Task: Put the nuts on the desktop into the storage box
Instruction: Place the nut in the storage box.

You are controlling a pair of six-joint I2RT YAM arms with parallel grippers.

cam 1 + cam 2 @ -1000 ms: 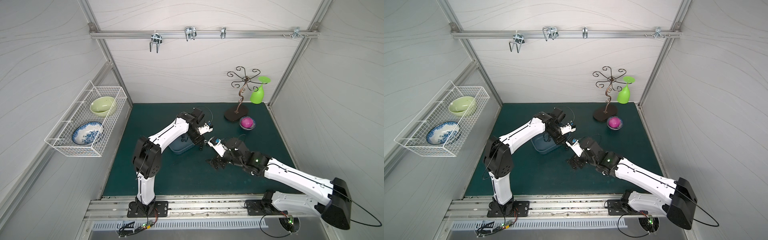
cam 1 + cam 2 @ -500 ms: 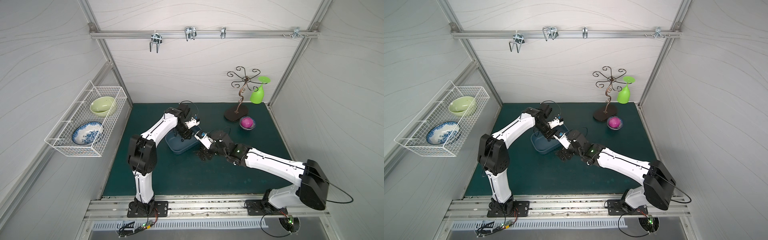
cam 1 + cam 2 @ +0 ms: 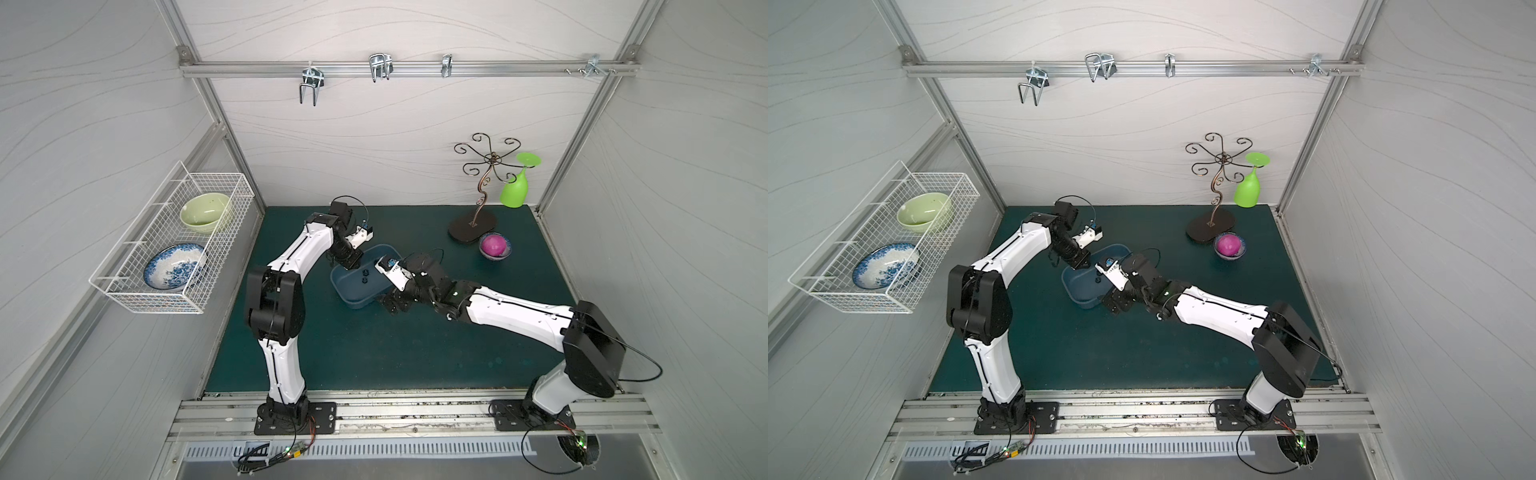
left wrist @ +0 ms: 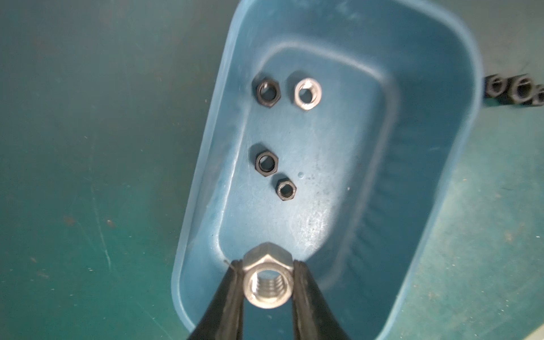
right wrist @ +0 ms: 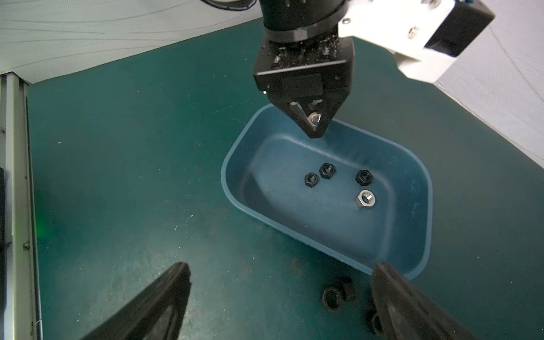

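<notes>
In left pincer, shiny silver nut

Top views: bright, even, diffuse light, soft shadows, wide-angle bowing at frame edges. Left wrist view: glare patch on box floor, and the frame is slightly soft.

Left pincer hangs over the storage box, clamped on a silver nut; right pincer is spread wide just beside it, seemingly low.
</notes>
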